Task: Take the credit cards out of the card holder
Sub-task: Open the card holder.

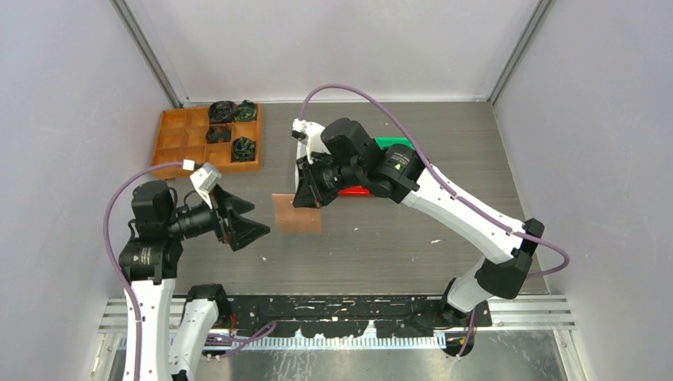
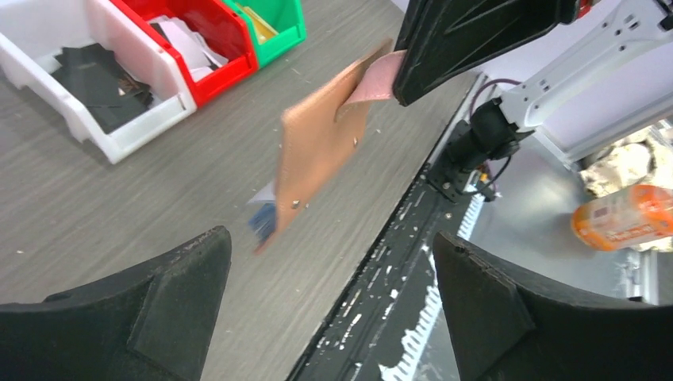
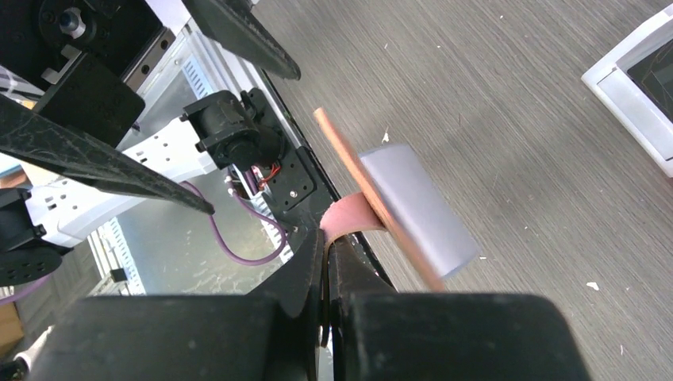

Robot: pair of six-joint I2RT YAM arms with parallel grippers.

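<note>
Zero cards look fully out so far, so I'd call the task early stage. The right fingers (image 3: 298,274) are clamped on the pink tab (image 2: 374,78) of the brown card holder (image 2: 317,151). It hangs tilted over the middle of the worktop (image 1: 397,246). Its lower corner is clear of the surface.

A blue and a white card edge (image 2: 263,216) poke out of its bottom end, so at least a couple of cards are partly exposed but not free.

The left fingers (image 2: 159,309) are spread wide, holding nothing, aimed at the holder from the left edge side, near but apart from it.

Left to do, as I read it: pinch the exposed cards, pull them clear, set them down. Some bins (image 2: 119,139) sit beyond at the far side; whether their contents are cards I can't tell.
</note>
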